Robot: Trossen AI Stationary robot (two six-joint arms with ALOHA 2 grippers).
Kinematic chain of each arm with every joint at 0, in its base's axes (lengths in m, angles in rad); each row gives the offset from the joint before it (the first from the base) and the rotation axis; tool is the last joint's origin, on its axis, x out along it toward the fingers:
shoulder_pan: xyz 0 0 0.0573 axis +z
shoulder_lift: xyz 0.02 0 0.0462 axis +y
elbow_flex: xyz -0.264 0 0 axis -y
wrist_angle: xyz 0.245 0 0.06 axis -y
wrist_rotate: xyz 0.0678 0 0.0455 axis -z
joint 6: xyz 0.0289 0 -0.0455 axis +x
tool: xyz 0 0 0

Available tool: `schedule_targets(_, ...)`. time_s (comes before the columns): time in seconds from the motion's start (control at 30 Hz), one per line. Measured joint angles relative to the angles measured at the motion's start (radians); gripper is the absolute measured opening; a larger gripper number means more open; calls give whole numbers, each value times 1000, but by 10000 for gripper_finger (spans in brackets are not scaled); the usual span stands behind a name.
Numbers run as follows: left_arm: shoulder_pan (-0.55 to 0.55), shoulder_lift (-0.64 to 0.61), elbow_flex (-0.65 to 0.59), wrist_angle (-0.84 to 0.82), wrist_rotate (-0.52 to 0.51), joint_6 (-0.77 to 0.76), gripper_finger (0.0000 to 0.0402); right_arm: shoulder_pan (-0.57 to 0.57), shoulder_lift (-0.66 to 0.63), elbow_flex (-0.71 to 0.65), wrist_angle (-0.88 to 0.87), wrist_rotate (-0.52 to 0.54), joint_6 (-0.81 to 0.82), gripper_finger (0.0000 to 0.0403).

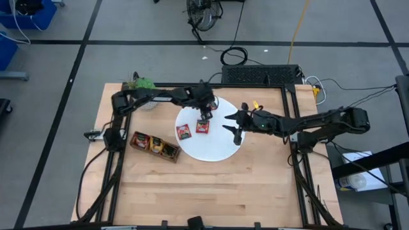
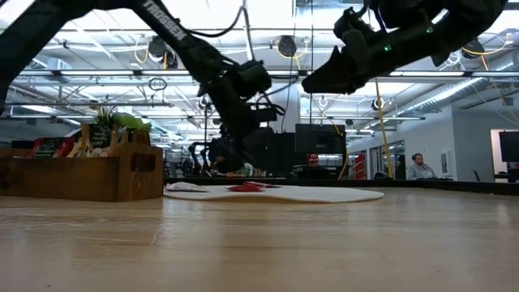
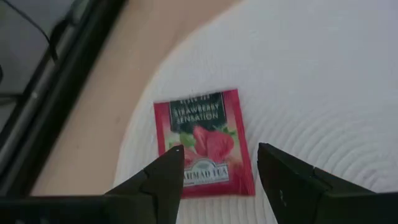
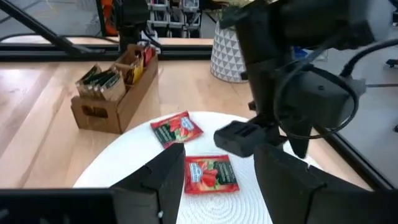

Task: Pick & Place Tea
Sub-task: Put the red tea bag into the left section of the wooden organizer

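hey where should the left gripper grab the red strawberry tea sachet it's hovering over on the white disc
Probably from straight above, pinching two opposite edges: the red strawberry tea sachet lies flat on the white disc, with no raised part to grasp. The left gripper hangs open over its lower edge.

I see three red tea sachets on one white disc, one wooden tray, one potted plant.

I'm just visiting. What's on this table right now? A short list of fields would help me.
surface: wooden table
white disc: holds three red tea sachets, two of them side by side
wooden tray: beside the disc, sachets in its compartments
potted plant: at the table's far edge
left gripper: open, right above a sachet
right gripper: open, over the disc's edge
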Motion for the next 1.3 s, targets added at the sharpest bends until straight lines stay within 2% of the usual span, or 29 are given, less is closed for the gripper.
schedule_targets(0.27, 32, 94, 172, -194, 17, -18, 192, 13, 0, -20, 0, -1, 4, 172)
schedule_targets(0.47, 90, 118, 193, -244, 152, -108, 178, 36, 0, -20, 1, -2, -1, 171)
schedule_targets(0.7, 126, 157, 199, -307, 226, -170, 166, 50, 0, -20, 17, -1, -7, 171)
schedule_targets(1.03, 116, 162, 209, -351, 223, -131, 147, 50, 0, -20, 29, -1, -11, 171)
schedule_targets(1.17, 118, 162, 208, -354, 215, -102, 114, 50, 0, -20, 27, -1, -11, 171)
schedule_targets(1.3, 118, 162, 208, -354, 169, -77, 41, 50, 0, -20, 26, 0, -11, 171)
